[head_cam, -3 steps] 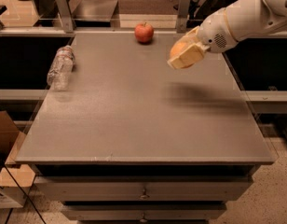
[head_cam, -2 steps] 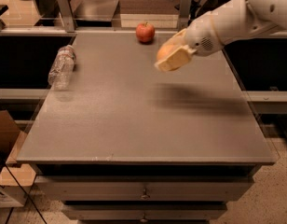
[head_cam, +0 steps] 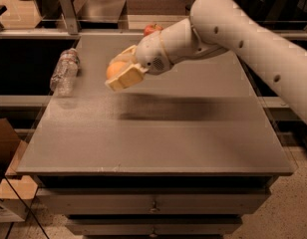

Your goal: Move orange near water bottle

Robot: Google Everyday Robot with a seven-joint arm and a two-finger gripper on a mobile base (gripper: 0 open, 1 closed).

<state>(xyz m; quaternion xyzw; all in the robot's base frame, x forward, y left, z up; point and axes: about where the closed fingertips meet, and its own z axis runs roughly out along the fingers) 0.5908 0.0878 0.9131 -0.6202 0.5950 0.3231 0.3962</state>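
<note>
- Orange fruit [head_cam: 114, 70], round, smooth and bright, held off the flat grey table [head_cam: 158, 138], over its left-centre, with a long shadow on the surface just nearer.
- Clamped between the two pale, flat pads of the cream gripper [head_cam: 121, 67], narrowed onto the fruit at the end of the white jointed arm [head_cam: 233, 29] reaching in from the right.
- Likely firm, moderately light and a little slick; prone to roll once set down, so best gripped across the widest part and released low and gently.
- Mostly covered by the pads; only the left face visible, so depth of seating hard to judge.
- Clear, crinkled plastic water bottle [head_cam: 65, 71] lying on its side near the left edge, just left of the fruit with a gap between; cap end hard to make out.
- Red apple [head_cam: 152, 29] at the far edge, partly hidden behind the arm.
- Upper arm cut off at the right border; base out of sight.
</note>
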